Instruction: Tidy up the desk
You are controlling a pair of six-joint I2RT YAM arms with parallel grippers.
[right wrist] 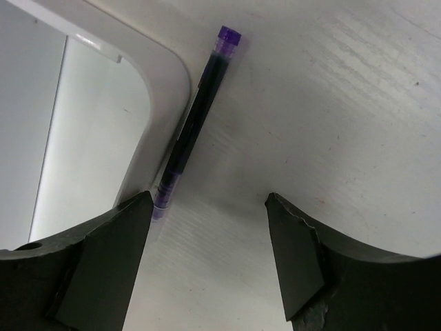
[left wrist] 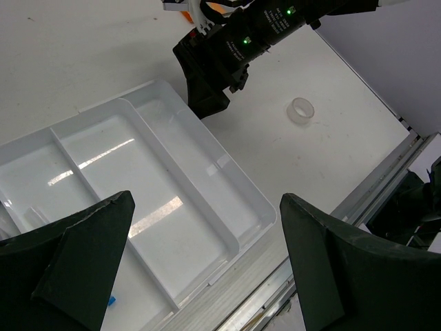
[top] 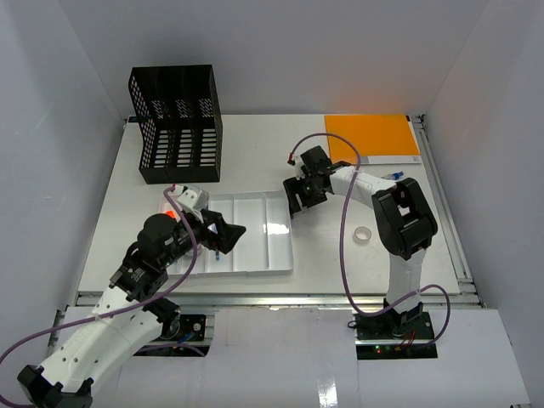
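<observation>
The white desk point(top: 327, 255) carries a white compartmented tray point(top: 274, 242) at its middle. My left gripper point(top: 231, 233) hovers open and empty over the tray's front part; the left wrist view shows the tray point(left wrist: 265, 215) between its jaws point(left wrist: 207, 200). My right gripper point(top: 299, 201) is open, low at the tray's far right corner. In the right wrist view a purple pen point(right wrist: 193, 118) lies on the desk point(right wrist: 331, 124) against the tray's rounded corner point(right wrist: 165, 76). The pen's near end is beside the left fingertip point(right wrist: 134, 210) of my right gripper point(right wrist: 208, 200). In the top view the pen is hidden.
A black mesh file rack point(top: 176, 124) stands at the back left. An orange pad point(top: 371, 136) lies at the back right. A clear tape roll point(top: 363, 235) lies right of the tray, also in the left wrist view point(left wrist: 301, 111). A small blue item point(left wrist: 110, 301) lies in the tray.
</observation>
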